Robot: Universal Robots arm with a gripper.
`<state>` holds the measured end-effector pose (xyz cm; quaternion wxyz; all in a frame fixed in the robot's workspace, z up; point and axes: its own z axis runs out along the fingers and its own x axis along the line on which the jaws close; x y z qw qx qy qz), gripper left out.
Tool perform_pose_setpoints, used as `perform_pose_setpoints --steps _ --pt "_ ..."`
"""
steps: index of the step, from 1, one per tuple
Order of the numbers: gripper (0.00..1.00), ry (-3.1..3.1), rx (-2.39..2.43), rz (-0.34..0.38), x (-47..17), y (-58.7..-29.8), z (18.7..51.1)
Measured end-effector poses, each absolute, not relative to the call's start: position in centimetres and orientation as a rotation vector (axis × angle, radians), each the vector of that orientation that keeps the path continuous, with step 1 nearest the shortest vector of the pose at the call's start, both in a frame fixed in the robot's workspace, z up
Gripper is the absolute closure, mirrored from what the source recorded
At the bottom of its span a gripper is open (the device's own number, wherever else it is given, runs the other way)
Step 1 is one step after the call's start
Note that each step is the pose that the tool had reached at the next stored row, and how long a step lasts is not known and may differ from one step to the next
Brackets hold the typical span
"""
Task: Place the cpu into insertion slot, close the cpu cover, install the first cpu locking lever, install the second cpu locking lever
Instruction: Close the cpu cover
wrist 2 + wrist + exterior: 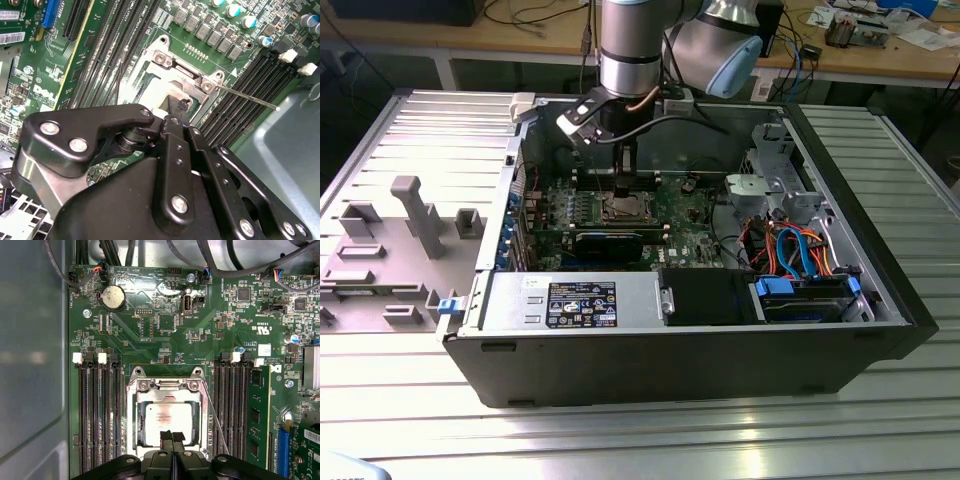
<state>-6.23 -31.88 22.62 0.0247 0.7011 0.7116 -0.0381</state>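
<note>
The cpu [167,420] lies flat in the insertion slot [167,385], silvery top up. The silver cpu cover [135,425] is down around it, so the slot's contact field is hidden. My gripper [172,434] is shut with nothing in it, fingertips pressed together over one edge of the cover; I cannot tell whether they touch it. One thin wire locking lever [216,422] stands loose on each side of the slot and sticks out over the memory slots [250,98]. In the exterior view the gripper [623,190] hangs straight down over the slot.
Long black memory slots [97,415] flank the socket on both sides. A round coin battery [113,297] and cable bundles [235,265] lie beyond it. The open computer case's wall [680,350], a drive cage [775,185] and coloured cables [790,250] hem the board in.
</note>
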Motion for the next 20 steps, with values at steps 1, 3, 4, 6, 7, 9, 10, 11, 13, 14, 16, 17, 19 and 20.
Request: perform_pose_setpoints --steps 1,3,4,6,7,9,10,11,13,14,16,17,19,20 --pt "0.89 2.201 2.169 -0.118 -6.2 -31.9 22.6" --pt "0.89 2.201 2.169 -0.118 -6.2 -31.9 22.7" --pt "0.89 2.201 2.169 -0.118 -6.2 -31.9 22.8" --pt "0.89 2.201 2.169 -0.118 -6.2 -31.9 23.0" --pt "0.89 2.201 2.169 -0.118 -6.2 -31.9 23.1" --pt "0.89 2.201 2.169 -0.118 -6.2 -31.9 23.4" --pt "0.89 2.201 2.169 -0.118 -6.2 -31.9 23.5" --pt "0.89 2.201 2.169 -0.118 -6.2 -31.9 23.6" --pt "0.89 2.201 2.169 -0.118 -6.2 -31.9 23.9" --pt "0.89 2.201 2.169 -0.118 -6.2 -31.9 24.1" --pt "0.89 2.201 2.169 -0.118 -6.2 -31.9 24.5" --pt "0.89 2.201 2.169 -0.118 -6.2 -31.9 24.6" --pt "0.89 2.201 2.169 -0.118 -6.2 -31.9 24.8" --pt "0.89 2.201 2.169 -0.118 -6.2 -31.9 24.8"
